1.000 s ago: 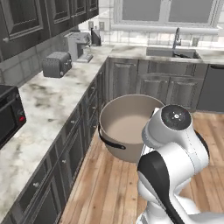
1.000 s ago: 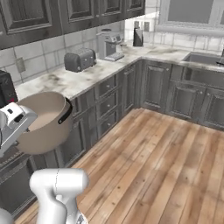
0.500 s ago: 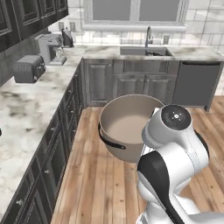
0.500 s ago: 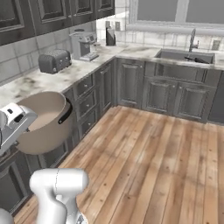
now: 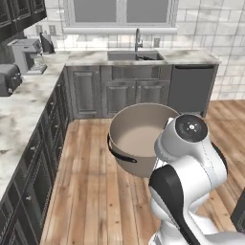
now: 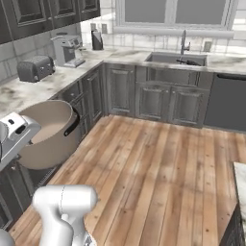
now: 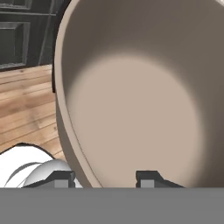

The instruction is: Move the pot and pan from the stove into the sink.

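Note:
The large tan pot (image 5: 139,139) hangs in the air above the wooden floor, in front of my arm. In the hand view my gripper (image 7: 104,180) is shut on the pot (image 7: 131,109), with one fingertip inside its near wall and one outside. The right base view has the pot (image 6: 48,129) at the left, next to the counter. The sink (image 5: 134,56) with its dark faucet (image 5: 138,38) lies in the far counter under the window, straight ahead; from the right base it is the sink (image 6: 175,58) at upper right. The pan and the stove are out of view.
A marble counter (image 5: 24,110) over dark cabinets runs along the left, with a coffee machine (image 5: 26,55) and a toaster (image 5: 7,79) on it. A dark dishwasher front (image 5: 191,88) stands right of the sink. Open wooden floor (image 6: 158,168) stretches between me and the sink.
The whole picture has shifted: the base has moved, and the sink has come from the upper right toward the middle. The pot stays held in the same place before the arm.

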Available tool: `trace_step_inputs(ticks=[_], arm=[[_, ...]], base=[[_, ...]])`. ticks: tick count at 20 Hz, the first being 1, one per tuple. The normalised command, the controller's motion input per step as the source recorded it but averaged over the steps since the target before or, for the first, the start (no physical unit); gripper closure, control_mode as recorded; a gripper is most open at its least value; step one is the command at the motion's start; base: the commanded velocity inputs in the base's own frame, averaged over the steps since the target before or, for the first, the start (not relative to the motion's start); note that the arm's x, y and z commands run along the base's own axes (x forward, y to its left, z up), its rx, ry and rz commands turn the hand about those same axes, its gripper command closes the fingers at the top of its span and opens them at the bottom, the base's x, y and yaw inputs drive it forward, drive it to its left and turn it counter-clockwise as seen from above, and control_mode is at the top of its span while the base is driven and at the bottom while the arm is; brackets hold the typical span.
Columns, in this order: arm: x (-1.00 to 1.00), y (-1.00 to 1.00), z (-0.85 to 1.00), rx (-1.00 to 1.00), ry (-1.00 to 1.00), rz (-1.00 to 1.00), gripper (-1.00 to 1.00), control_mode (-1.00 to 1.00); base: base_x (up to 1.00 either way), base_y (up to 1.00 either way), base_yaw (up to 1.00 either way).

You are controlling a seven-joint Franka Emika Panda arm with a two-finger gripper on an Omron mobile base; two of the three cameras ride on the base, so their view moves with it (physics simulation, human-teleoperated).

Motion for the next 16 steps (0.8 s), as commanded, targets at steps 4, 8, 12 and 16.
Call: trace_step_inputs(ticks=[4,8,12,16], arm=[[0.0,0.0,0.0,0.0,0.0,0.0,1.0,1.0],[0.0,0.0,0.0,0.0,0.0,0.0,1.0,1.0],[0.0,0.0,0.0,0.0,0.0,0.0,1.0,1.0],[0.0,0.0,0.0,0.0,0.0,0.0,1.0,1.0]], base=[[-0.08,-0.5,-0.2],[-0.13,-0.45,-0.16],[0.0,-0.01,-0.01],[0.19,0.0,0.0]])
